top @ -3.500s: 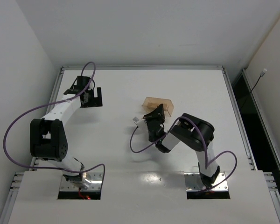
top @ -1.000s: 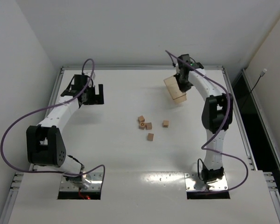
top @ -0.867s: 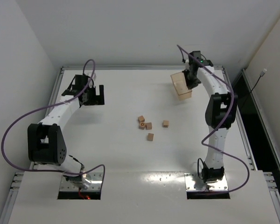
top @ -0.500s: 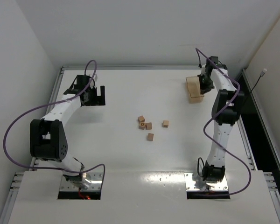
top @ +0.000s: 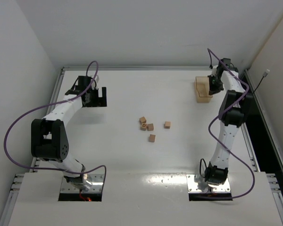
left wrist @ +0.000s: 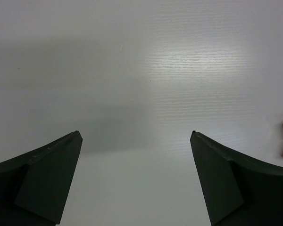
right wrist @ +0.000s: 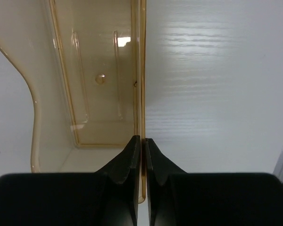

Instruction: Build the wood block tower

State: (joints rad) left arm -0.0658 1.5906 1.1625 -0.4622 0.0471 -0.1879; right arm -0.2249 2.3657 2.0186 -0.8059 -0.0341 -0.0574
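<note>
My left gripper (top: 98, 96) is far to the left of the blocks (top: 150, 127) and a bit farther back. Its fingers (left wrist: 47, 181) are wide apart and hold nothing. The blocks lie loose on the table (top: 113, 155), most in a small bunch, with one off to the right of the bunch. They are not stacked yet. My right gripper (top: 211, 87) is far to the right of the blocks and farther back. It pinches the thin wall of the tray (right wrist: 99, 80) tight.
</note>
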